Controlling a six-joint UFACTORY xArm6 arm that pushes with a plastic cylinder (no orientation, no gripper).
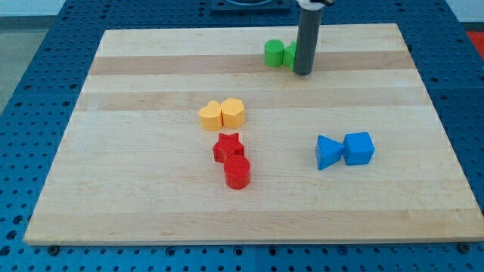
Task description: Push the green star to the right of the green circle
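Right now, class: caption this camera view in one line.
My tip touches a green block beside the green circle on the wooden board.

**What we are failing to see near the view's top**

Our rod is covering most of the second green block (290, 54), so we are unable to make out its shape. The picture's top edge is cutting off the rod's upper part. The green block (274, 54) at its left is showing too little outline for us to be calling it star or circle. The bottom edge is not clipping the surface (249, 219) at its near corners.
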